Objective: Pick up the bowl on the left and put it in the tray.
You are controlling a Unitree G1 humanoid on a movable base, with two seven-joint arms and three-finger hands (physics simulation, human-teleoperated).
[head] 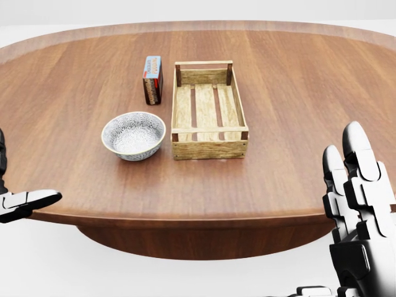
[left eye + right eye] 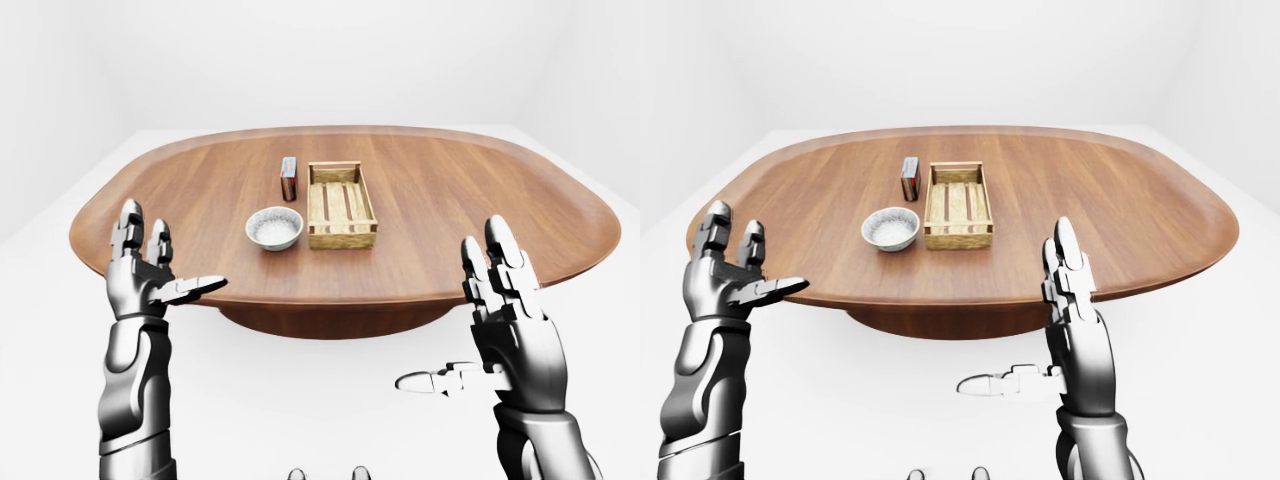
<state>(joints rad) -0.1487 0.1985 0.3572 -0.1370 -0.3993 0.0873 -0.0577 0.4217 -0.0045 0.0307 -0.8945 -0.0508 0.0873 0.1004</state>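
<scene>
A patterned grey bowl (image 1: 133, 135) sits on the wooden table (image 1: 297, 93), just left of a slatted wooden tray (image 1: 207, 110). The tray holds nothing. My left hand (image 2: 150, 272) is raised at the left, near the table's near edge, with its fingers spread open and nothing in it. At the right my right hand (image 2: 490, 310) is also open and held upright, its fingers reaching up past the table's near edge. Both hands stay well short of the bowl.
A small dark box with a blue and red top (image 1: 152, 79) stands above the bowl, left of the tray's far end. The oval table has a raised rim (image 2: 330, 295). White floor surrounds it.
</scene>
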